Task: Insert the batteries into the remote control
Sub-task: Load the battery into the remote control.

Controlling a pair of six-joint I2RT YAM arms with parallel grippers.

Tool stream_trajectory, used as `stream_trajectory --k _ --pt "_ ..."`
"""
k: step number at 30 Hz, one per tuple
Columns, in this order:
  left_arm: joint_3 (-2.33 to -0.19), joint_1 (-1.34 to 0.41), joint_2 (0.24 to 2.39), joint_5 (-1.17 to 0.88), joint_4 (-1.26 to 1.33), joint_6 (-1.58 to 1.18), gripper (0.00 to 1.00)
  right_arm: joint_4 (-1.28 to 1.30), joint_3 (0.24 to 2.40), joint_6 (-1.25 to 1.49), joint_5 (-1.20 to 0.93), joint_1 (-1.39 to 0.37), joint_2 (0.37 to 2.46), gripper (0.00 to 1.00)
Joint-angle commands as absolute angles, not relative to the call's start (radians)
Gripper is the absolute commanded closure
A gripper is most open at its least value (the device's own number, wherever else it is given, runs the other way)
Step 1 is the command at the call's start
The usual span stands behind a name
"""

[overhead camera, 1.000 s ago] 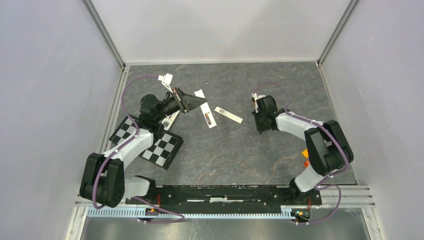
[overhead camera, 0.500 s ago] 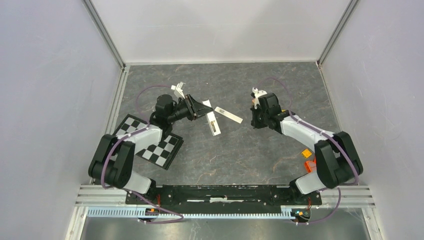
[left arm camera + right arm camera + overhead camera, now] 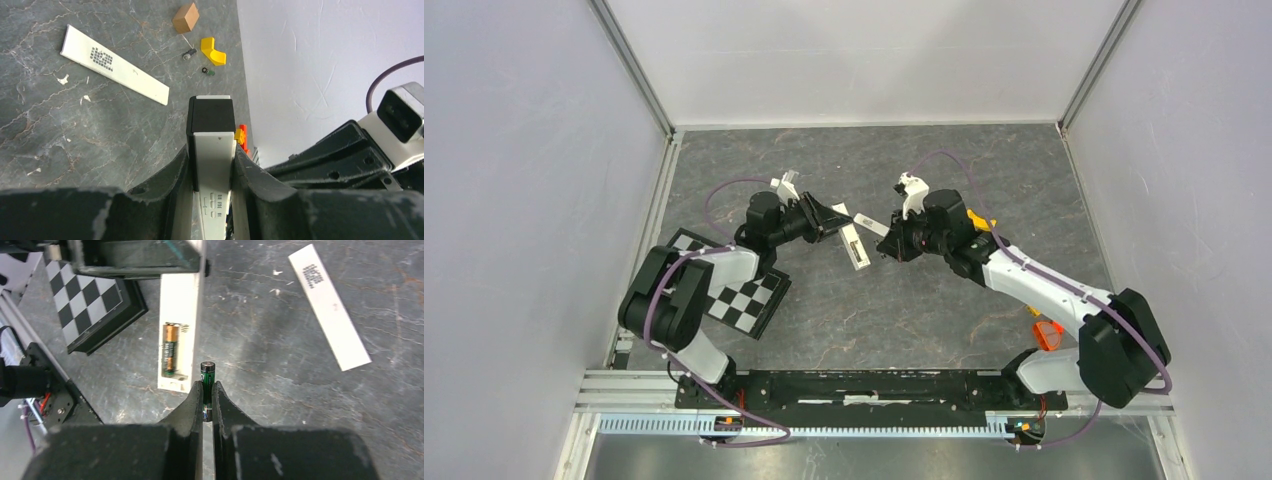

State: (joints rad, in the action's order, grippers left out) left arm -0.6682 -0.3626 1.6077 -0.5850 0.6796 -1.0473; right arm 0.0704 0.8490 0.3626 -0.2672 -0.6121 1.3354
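Right wrist view: the right fingers (image 3: 198, 391) squeeze a green battery (image 3: 207, 372), its tip poking out. The left fingers (image 3: 243, 167) clamp the remote control (image 3: 181, 305), back side up, so its half-filled battery slot (image 3: 172, 351) lies just ahead and left of the right fingers.

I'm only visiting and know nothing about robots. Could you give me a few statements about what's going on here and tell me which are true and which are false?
1. The right end effector grips a green battery. True.
2. The remote control lies on its own with nothing holding it. False: the left end effector clamps it by its sides.
3. The remote control's battery recess is empty. False: a gold-and-black battery sits in it, with a free slot beside it.
4. A long white bar lies on the table, apart from the remote control. True.
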Motion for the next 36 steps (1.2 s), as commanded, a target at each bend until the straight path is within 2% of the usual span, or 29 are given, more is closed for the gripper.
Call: stream_trajectory --k 1,24,36 --pt "-0.663 -0.371 1.63 -0.584 0.832 -1.125 0.82 0.06 0.916 0.381 -0.309 -0.638 1.346 0.95" --pt "-0.645 -0.378 1.688 -0.624 0.995 -1.238 0.82 0.066 0.967 0.359 -0.284 -0.678 1.413 0.89" --pt "-0.642 -0.38 1.691 -0.621 1.017 -1.256 0.82 0.101 0.984 0.359 -0.259 -0.681 1.423 0.71"
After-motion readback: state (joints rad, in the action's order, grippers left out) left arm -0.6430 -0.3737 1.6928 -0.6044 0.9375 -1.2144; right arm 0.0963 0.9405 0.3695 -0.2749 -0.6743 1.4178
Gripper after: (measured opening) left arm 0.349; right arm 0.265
